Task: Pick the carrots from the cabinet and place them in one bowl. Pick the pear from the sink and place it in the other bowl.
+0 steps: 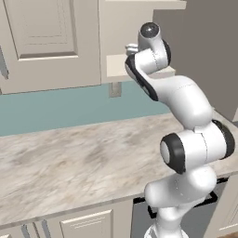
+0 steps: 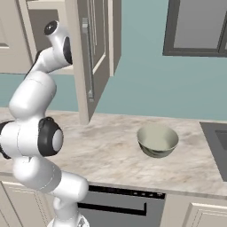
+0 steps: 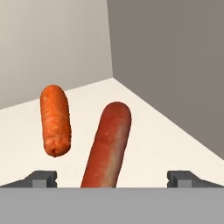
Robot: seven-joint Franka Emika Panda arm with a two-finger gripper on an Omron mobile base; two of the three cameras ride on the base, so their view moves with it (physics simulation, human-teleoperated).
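Two orange-red carrots lie on the pale shelf (image 3: 144, 109) inside the cabinet (image 2: 91, 53). One carrot (image 3: 107, 146) runs lengthwise between my finger tips, close in front of my gripper (image 3: 112, 178). The other carrot (image 3: 55, 120) lies to its left, a little farther back. The gripper is open, its tips (image 3: 41, 178) standing wide on either side of the near carrot, nothing held. In the base views the arm reaches up into the cabinet opening (image 1: 122, 65). The bowl with the cream interior (image 2: 157, 140) stands on the counter. The dark sink (image 2: 217, 142) shows at the right edge. The pear is out of view.
The cabinet's open door (image 2: 86, 62) hangs out over the counter to the right of the arm. The shelf's grey inner walls (image 3: 170, 65) meet in a corner behind the carrots. A marbled counter (image 1: 69, 162) spreads below. A window (image 2: 197, 26) sits above the sink side.
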